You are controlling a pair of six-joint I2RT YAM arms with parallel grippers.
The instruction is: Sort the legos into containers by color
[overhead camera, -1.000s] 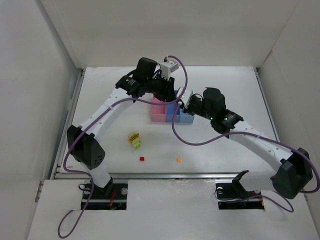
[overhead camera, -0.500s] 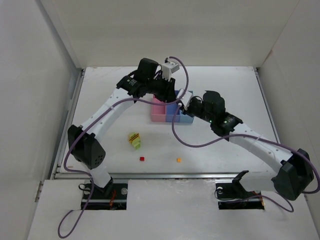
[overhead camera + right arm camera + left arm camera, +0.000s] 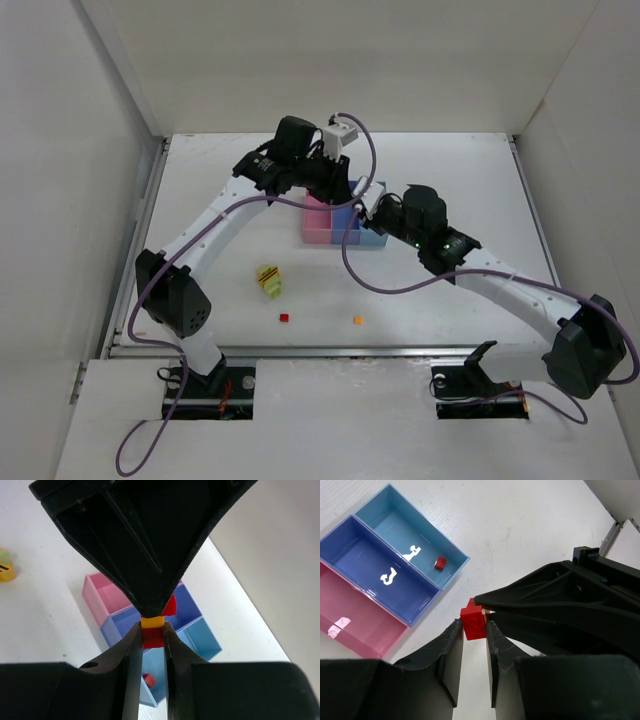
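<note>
Both grippers meet above the tray [image 3: 318, 236] of pink, blue-violet and light blue bins. My left gripper [image 3: 474, 625] is shut on a red brick [image 3: 472, 622]. My right gripper [image 3: 152, 628] is shut on a red brick [image 3: 153, 636] with a yellow brick [image 3: 152, 622] stacked on it, and this stack touches the left gripper's fingertips. A red brick [image 3: 440, 563] lies in the light blue bin [image 3: 395, 522]. A yellow-green clump [image 3: 268, 280], a red brick [image 3: 284, 318] and an orange brick [image 3: 358, 320] lie on the table nearer the arm bases.
White walls enclose the table on the left, back and right. The pink bin [image 3: 355, 630] and the blue-violet bin [image 3: 365, 565] hold no bricks. The arms' cables loop over the tray area.
The right arm has shifted slightly left toward the left gripper. The left arm and the loose bricks have not visibly moved.
</note>
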